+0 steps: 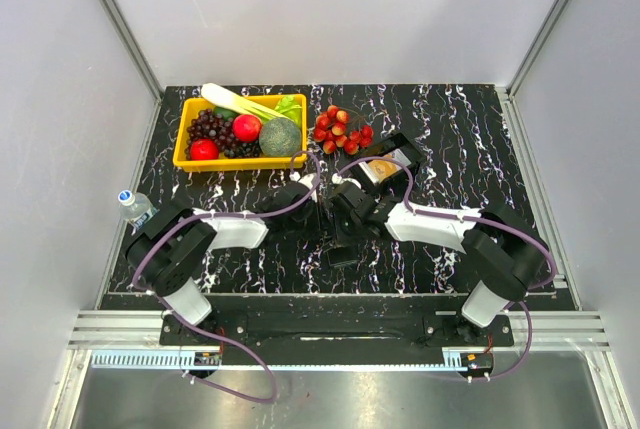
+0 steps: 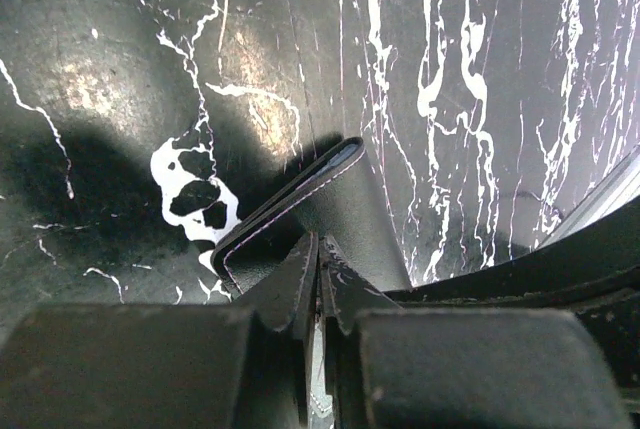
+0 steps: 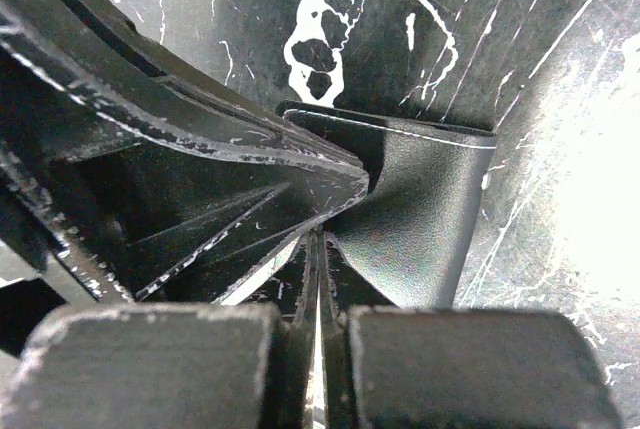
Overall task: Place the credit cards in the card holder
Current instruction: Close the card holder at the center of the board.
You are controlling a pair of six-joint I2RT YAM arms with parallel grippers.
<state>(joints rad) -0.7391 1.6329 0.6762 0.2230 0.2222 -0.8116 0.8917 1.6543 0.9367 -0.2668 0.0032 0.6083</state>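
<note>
The black card holder (image 1: 340, 249) lies between my two grippers at the table's middle. My left gripper (image 1: 318, 211) is shut on one flap of it; in the left wrist view (image 2: 320, 249) a thin pale strip shows between the fingers and the stitched black case (image 2: 290, 211) angles away. My right gripper (image 1: 340, 217) is shut on another flap; in the right wrist view (image 3: 318, 239) the grained black flap (image 3: 425, 219) curves off to the right, with the left gripper's fingers (image 3: 200, 199) close at left. An orange-and-white item lies in the black open tray (image 1: 405, 152).
A yellow basket (image 1: 240, 163) of fruit and vegetables stands at the back left. A pile of small red fruit (image 1: 342, 129) lies beside it. A small water bottle (image 1: 135, 205) lies at the left edge. White walls enclose the table.
</note>
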